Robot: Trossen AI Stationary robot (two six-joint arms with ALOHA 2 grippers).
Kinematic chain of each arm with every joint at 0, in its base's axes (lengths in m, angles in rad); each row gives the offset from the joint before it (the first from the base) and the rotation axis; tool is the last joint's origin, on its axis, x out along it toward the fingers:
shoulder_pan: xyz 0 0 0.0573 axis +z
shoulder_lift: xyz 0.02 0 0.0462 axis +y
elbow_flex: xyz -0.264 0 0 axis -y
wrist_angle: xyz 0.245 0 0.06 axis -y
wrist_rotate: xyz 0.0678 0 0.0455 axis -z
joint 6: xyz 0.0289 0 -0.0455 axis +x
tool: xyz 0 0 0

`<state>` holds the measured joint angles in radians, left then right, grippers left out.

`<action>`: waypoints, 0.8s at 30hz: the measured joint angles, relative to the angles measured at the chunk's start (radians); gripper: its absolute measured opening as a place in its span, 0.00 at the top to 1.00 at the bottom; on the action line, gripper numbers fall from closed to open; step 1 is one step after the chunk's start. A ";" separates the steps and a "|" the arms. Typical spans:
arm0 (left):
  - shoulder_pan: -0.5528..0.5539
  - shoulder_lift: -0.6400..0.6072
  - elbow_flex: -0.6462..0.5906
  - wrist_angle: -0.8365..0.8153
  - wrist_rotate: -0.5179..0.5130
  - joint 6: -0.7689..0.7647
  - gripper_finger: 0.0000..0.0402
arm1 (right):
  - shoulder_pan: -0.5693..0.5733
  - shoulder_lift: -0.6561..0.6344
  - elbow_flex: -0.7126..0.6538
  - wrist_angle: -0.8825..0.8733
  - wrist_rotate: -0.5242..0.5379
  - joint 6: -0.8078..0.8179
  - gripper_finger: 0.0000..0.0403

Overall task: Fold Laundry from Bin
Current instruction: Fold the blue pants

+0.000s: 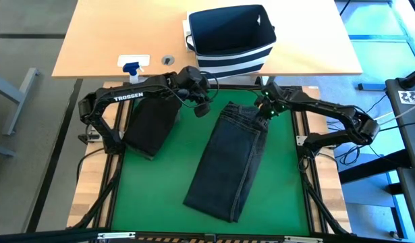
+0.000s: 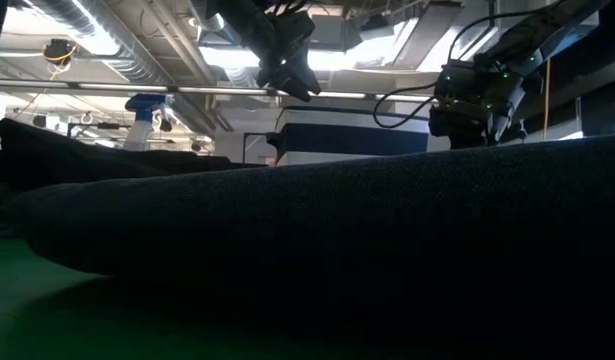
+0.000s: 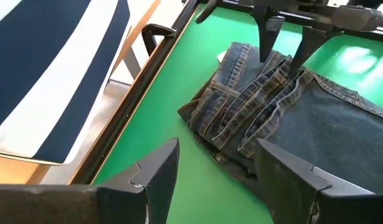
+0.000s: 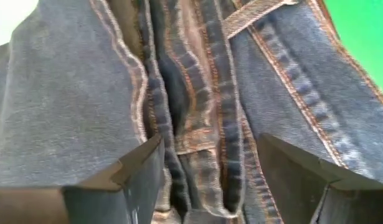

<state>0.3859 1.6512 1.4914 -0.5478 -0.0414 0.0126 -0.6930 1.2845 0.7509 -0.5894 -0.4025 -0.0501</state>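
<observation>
Denim right under the right gripper [image 1: 263, 116]: fingers spread wide, hovering low over the waistband of the jeans [image 1: 231, 162], nothing pinched yet. Left gripper [image 1: 202, 108] also spread and empty, hanging just off the waistband's other side, above the green mat [image 1: 167, 196]. Jeans lying lengthwise across the mat, already doubled leg over leg by the look of it. Probably mid-fold: next move likely calls for both pincers dropping onto the bunched waistband corners and carrying them toward the hems. Bunched seams there could make for a messy grab. Dark folded garment [image 1: 152, 125] parked under the left arm, well clear. Striped bin [image 1: 231, 39] behind on the wooden table [image 1: 99, 40], spray bottle [image 1: 133, 65] nearby, neither blocking anything.
</observation>
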 joint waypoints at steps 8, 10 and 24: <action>0.000 0.000 0.000 0.011 -0.046 0.001 0.50 | 0.008 -0.001 0.000 -0.006 0.017 0.044 0.36; 0.000 0.000 0.000 0.012 -0.082 0.000 0.50 | 0.008 -0.001 0.000 -0.003 0.028 0.059 0.36; 0.000 0.000 -0.001 0.015 0.012 0.023 0.50 | 0.008 -0.074 0.060 -0.046 0.054 0.068 0.36</action>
<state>0.3859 1.6512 1.4899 -0.5326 -0.0292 0.0353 -0.6849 1.2100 0.8104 -0.6351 -0.3487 0.0183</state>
